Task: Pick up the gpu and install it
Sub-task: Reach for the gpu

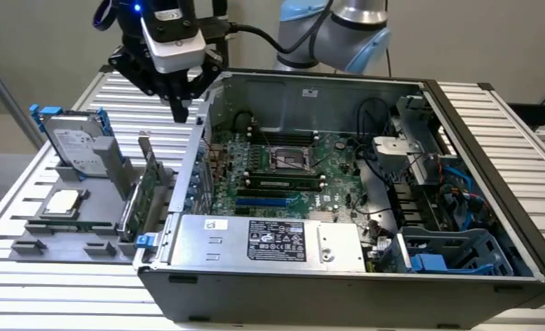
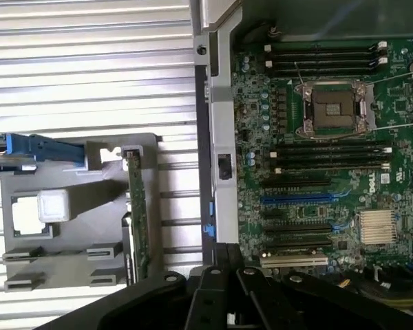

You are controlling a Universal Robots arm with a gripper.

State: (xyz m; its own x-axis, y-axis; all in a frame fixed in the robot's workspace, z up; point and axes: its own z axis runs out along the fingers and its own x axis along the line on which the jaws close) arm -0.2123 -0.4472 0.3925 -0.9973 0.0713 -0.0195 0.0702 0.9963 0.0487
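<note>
Green flat gpu (image 2: 138, 213), seemingly upright, could topple if I lower my black metal gripper (image 2: 228, 254), clenched empty, onto it.

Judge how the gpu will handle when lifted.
The gpu is likely stiff, being a flat board. It may tip if nudged, since it stands on its thin edge in the tray. Its bare green face looks fragile, so squeezing there seems risky.

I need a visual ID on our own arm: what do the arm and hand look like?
The arm is grey with light blue joint caps and a silver section. The hand is black, with angular linked fingers. Above it sit a white-and-silver block, a small blue light and a pale label; black cables run alongside.
</note>
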